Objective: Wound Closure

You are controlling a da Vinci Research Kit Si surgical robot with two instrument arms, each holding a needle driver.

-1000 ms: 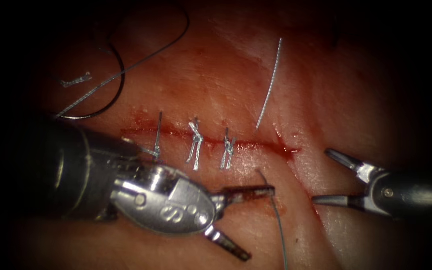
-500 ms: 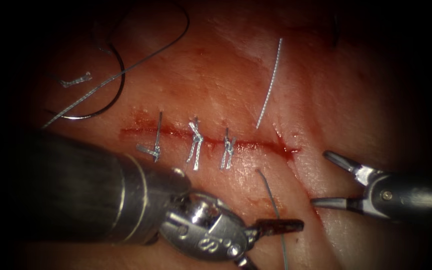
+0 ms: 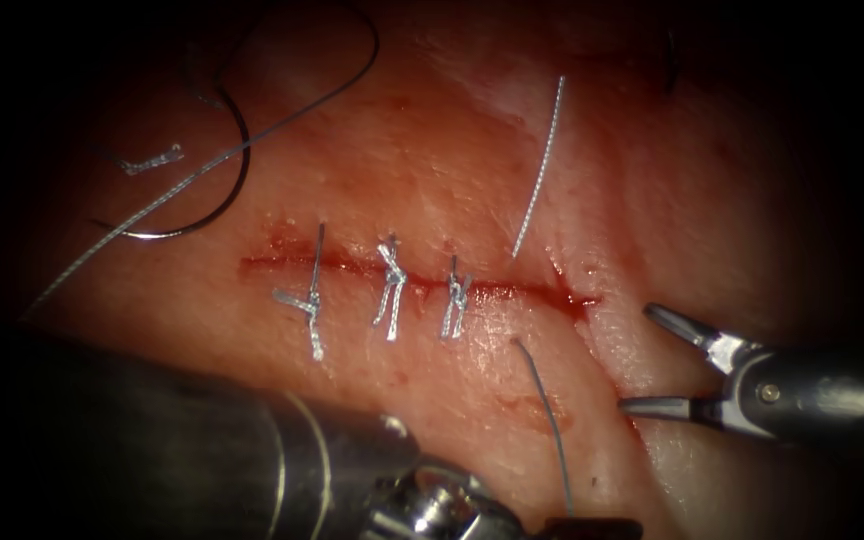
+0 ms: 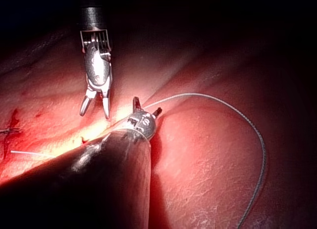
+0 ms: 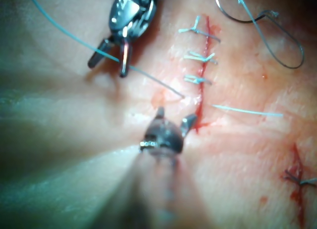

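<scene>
Dark curved steel needle lies loose on pink pork tissue, up-left of red cut, prob. parked clear of work. L needle driver: jaws apart, grey thread runs btwn them, unclamped. R needle driver: jaws apart, empty, waiting beside cut's right end.

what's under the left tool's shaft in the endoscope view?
Tissue on the near side of the cut. The left tool's shaft covers the bottom-left of it, and the thread runs down past its gripper, which is open around the thread. What lies beneath is hidden.

My left tool is a dark ribbed shaft with a shiny steel wrist; my right tool has slim grey jaws, one pivot screw.
</scene>
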